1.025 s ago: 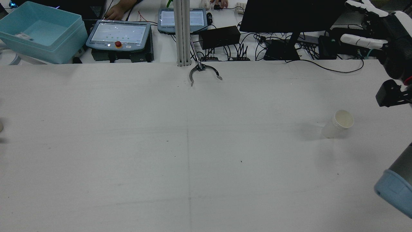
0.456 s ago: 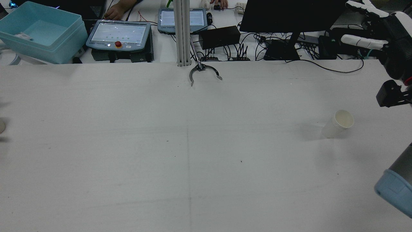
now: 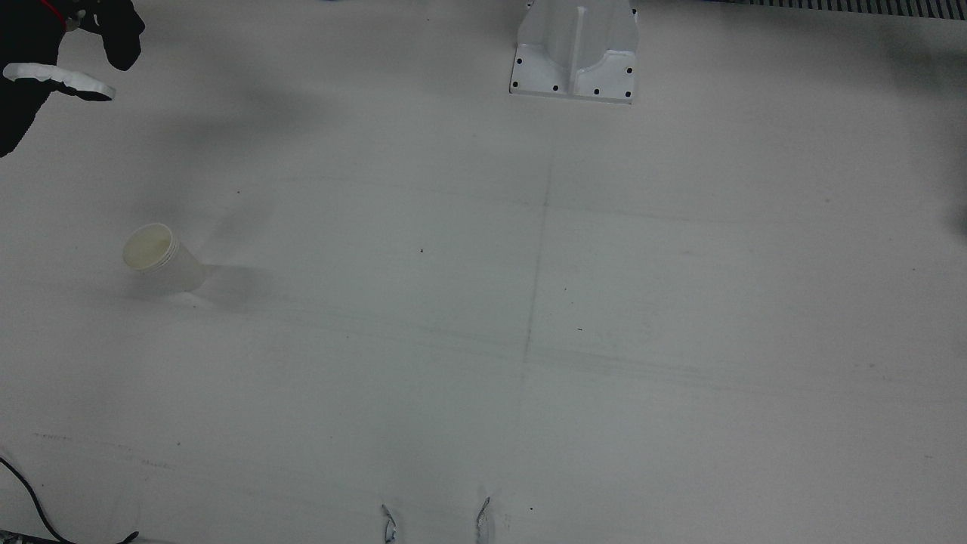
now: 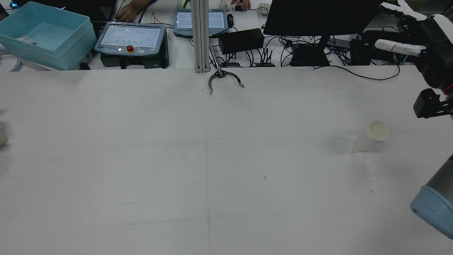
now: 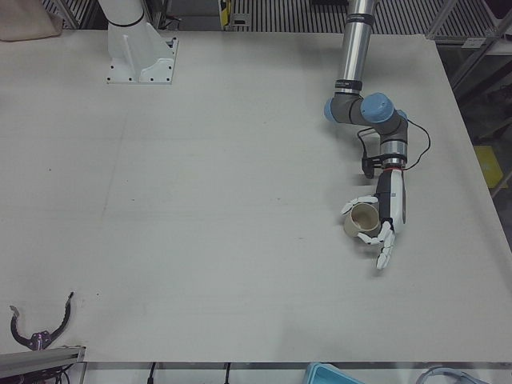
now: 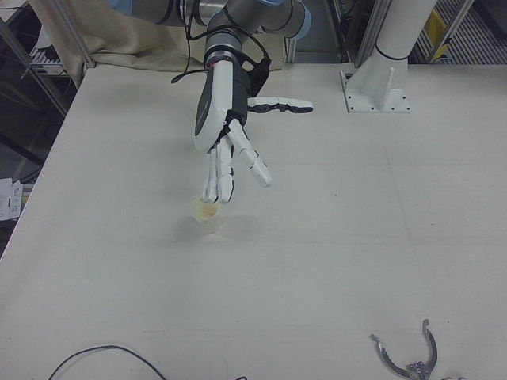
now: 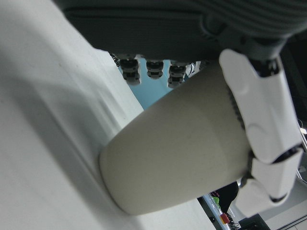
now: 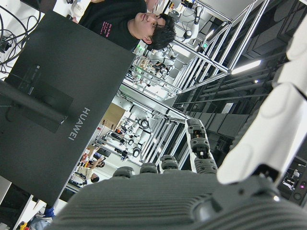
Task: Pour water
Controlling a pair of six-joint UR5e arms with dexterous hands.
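A tan paper cup stands upright in my left hand, thumb on one side and fingers on the other, low over the table near its left edge. In the left hand view the cup rests against the palm with fingers wrapped round it. Only a sliver of this cup shows in the rear view. A second white paper cup stands upright on the right half of the table; it also shows in the front view and the right-front view. My right hand hovers above it, open with fingers spread.
A metal grabbing tool lies at the table's far middle edge, by an upright post. Beyond the edge are a blue bin, two pendants, a monitor and cables. A white pedestal stands on the robot's side.
In the rear view the tan cup at the left edge has crept a little further in and up. The right hand has shifted only slightly.
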